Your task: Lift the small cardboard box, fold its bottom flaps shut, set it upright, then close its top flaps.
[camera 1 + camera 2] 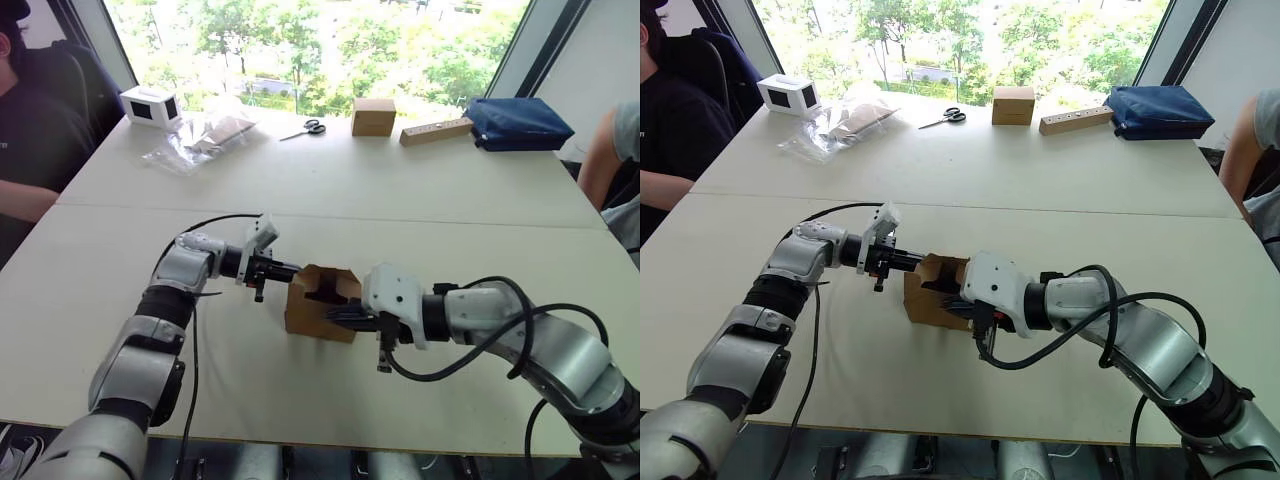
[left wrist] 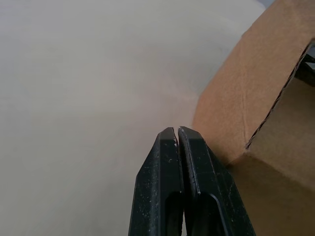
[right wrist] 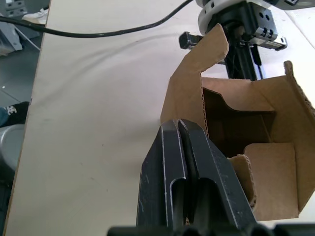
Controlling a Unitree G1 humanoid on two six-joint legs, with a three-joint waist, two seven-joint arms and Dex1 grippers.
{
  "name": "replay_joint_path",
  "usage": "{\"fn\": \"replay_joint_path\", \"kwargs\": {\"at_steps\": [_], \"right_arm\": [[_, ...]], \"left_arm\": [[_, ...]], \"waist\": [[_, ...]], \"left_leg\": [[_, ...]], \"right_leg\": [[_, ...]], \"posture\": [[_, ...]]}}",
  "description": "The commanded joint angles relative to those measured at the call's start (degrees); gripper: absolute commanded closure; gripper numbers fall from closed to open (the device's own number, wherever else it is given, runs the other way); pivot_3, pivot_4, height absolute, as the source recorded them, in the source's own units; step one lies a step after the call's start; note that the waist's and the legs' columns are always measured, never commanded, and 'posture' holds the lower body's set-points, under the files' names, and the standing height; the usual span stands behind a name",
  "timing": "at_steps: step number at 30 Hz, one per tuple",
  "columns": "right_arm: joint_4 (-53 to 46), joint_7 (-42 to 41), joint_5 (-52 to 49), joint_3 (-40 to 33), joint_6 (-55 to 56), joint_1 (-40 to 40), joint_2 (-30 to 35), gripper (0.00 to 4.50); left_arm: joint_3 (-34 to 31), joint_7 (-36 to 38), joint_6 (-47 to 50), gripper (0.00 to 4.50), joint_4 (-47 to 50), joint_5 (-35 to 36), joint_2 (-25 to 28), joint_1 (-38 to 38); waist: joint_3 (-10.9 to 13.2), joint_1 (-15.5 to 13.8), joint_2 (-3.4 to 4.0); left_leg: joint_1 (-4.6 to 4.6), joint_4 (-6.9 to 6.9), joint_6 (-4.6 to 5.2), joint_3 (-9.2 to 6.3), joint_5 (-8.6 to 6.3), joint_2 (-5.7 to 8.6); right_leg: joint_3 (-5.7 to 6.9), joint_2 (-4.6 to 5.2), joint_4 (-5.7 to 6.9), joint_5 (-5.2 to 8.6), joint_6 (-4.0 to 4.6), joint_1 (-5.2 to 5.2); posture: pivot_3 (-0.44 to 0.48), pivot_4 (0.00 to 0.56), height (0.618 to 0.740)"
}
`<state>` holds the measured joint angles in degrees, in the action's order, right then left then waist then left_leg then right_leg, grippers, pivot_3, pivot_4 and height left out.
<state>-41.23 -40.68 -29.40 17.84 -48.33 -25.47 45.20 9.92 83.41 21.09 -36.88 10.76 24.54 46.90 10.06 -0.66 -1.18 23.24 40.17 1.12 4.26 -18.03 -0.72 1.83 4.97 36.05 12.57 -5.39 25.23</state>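
The small cardboard box (image 1: 312, 312) rests on the table near its front middle, its open end facing up and towards my right arm. One flap (image 3: 204, 51) of that end stands up and another (image 3: 271, 164) is folded inward. My left gripper (image 1: 292, 270) is shut, with its tips at the box's upper left corner (image 2: 231, 128) and nothing held between them. My right gripper (image 1: 335, 312) is also shut and presses alongside the box's near wall (image 3: 184, 101). No cardboard sits between its fingers.
At the far edge of the table (image 1: 330, 190) lie a white box with dark panels (image 1: 150, 105), a plastic bag (image 1: 205, 135), scissors (image 1: 305, 129), another brown box (image 1: 373, 116), a wooden strip (image 1: 436, 131) and a blue bag (image 1: 518, 123). People sit at the left (image 1: 25, 130) and right (image 1: 615, 150).
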Motion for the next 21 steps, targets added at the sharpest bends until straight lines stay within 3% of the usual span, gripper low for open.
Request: {"fn": "replay_joint_path", "kwargs": {"at_steps": [1,21], "right_arm": [[0.0,-0.8,1.7,-0.1,1.0,-1.6,-0.2,4.5],[9.5,-3.0,9.5,4.1,5.7,-2.8,-5.9,4.5]], "left_arm": [[-0.4,-0.3,1.4,4.42,4.4,1.4,-0.1,-0.5],[-1.1,-5.4,1.6,4.42,5.7,2.1,-0.5,-1.8]], "waist": [[0.0,0.0,0.0],[0.0,0.1,0.0]], "left_leg": [[0.0,0.0,0.0,0.0,0.0,0.0],[-0.01,0.0,0.0,0.01,0.0,0.02]], "right_leg": [[0.0,0.0,0.0,0.0,0.0,0.0],[0.0,-0.01,0.0,0.0,0.0,0.0]], "posture": [[0.0,0.15,0.74],[0.0,0.15,0.74]]}}
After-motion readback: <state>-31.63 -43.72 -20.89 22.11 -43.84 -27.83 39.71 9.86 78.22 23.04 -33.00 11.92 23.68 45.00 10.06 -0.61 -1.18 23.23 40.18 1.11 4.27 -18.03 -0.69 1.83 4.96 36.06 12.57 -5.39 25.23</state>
